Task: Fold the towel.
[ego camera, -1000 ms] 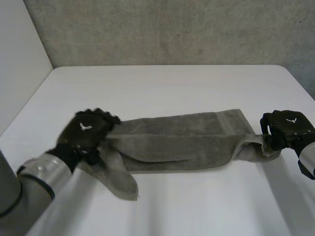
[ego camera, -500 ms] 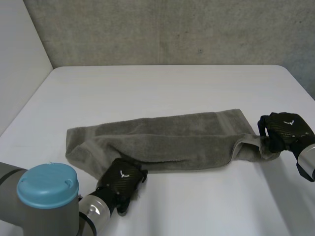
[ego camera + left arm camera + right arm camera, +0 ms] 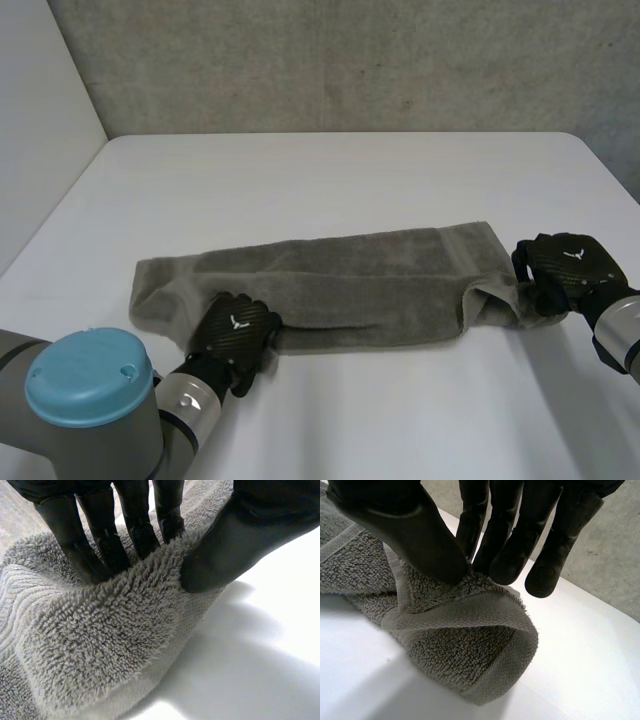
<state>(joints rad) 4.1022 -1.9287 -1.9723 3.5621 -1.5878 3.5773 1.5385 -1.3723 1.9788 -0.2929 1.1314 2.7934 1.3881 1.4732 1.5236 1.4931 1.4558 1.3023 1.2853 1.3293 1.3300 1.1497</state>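
Pinching towel (image 3: 350,285) at near edge, left hand (image 3: 235,332) closed thumb-to-fingers, right hand (image 3: 565,268) nipping bunched end fold, wrist views revealing thumbs

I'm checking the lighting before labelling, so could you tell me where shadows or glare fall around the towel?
Head view: even light, no glare on the table; thin shadow at the near edge of the towel. Left wrist view: the fold pinched by the left robot hand shades the table. Right wrist view: likewise under the right robot hand.
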